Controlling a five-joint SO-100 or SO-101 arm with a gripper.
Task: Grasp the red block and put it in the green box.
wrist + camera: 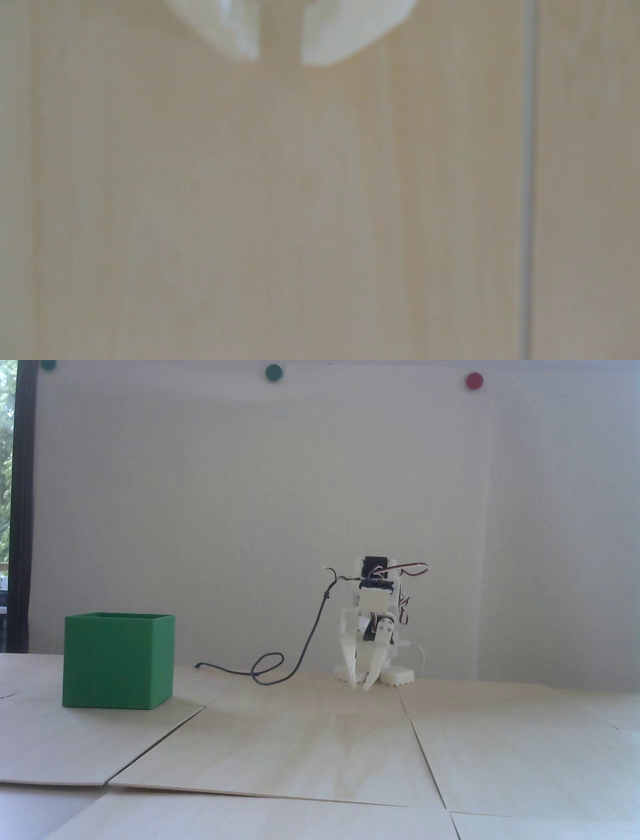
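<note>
step: pre-grasp search | pincer slightly spread, empty, tips near table, well right of green box | red block unseen | next: locate block

green box | upright, open-topped | table, fixed view's left

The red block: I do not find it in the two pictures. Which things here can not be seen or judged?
- Red block: not visible in either view; it may be inside the green box, whose walls hide the interior from the low fixed view.
- Gripper: small and distant in the fixed view; only blurred fingertips show at the wrist view's top edge, a small empty gap between them.
- Wooden table: blurred in the wrist view.
</note>
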